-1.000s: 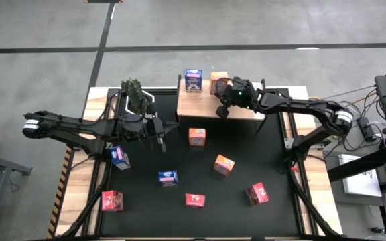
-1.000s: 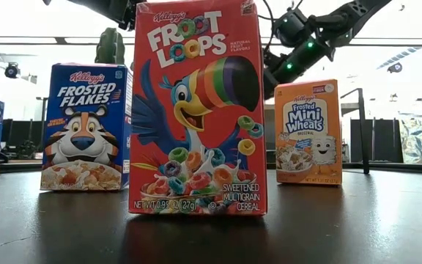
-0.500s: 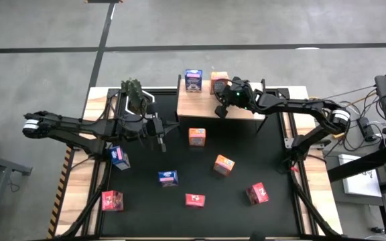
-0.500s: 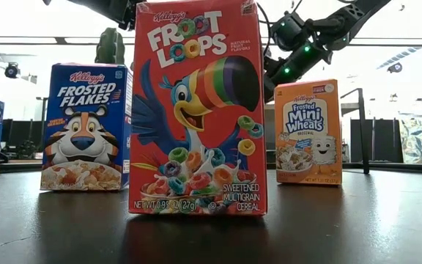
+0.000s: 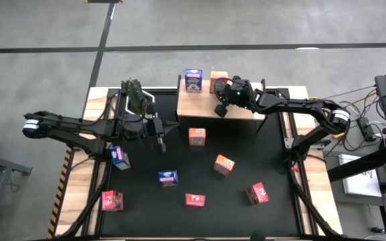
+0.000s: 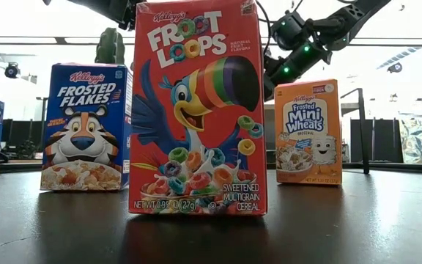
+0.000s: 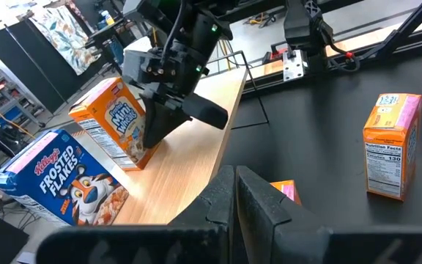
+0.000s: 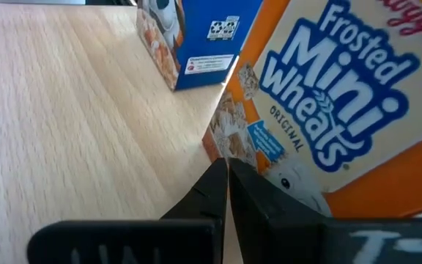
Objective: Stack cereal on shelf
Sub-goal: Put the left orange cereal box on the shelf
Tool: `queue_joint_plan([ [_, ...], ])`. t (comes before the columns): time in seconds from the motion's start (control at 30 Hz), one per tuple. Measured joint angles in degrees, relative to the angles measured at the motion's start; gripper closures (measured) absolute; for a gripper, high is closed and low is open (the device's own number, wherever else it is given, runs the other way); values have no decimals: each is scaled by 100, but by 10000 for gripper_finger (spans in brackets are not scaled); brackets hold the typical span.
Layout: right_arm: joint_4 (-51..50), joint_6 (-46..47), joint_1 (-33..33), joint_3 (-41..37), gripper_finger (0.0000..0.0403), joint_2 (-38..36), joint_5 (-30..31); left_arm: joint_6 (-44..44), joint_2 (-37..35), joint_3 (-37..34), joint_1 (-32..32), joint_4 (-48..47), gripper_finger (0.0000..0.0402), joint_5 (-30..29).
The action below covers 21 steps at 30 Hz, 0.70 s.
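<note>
Light natural-wood rectangular shelf [image 5: 203, 107] at the far edge of the black-matted counter [image 5: 273, 161], carrying two small cardboard cereal boxes: a blue Frosted Flakes box [image 5: 193, 80] and, just beside it, an orange Frosted Mini-Wheats box [image 5: 218, 83]. Right end effector [image 5: 220, 110] over the shelf next to that orange box, fingers pressed together and holding nothing; in the right wrist view, closed fingertips [image 8: 224, 176] right against the box's front face, over bare wood. Left end effector [image 5: 161, 142] above the mat, left of the shelf, fingers also together and empty.

Seven more small boxes spread on the mat: an orange one [image 5: 197, 136] just in front of the shelf, another orange one [image 5: 224, 165] nearer the middle, a blue box [image 5: 119, 156] by the left arm, a blue box [image 5: 168, 178] further forward, and three red boxes [image 5: 112, 200] [image 5: 194, 200] [image 5: 257, 193] along the near edge. Red Froot Loops box [image 6: 196, 110] upright directly in front of the low camera. Green plant [image 5: 133, 94] at the far left corner.
</note>
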Motion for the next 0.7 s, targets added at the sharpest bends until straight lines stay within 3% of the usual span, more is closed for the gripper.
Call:
queue_joint_plan([
  [0.7, -62, -147, 36, 0, 394, -24, 271, -2, 0, 0, 0, -2, 402, 1],
])
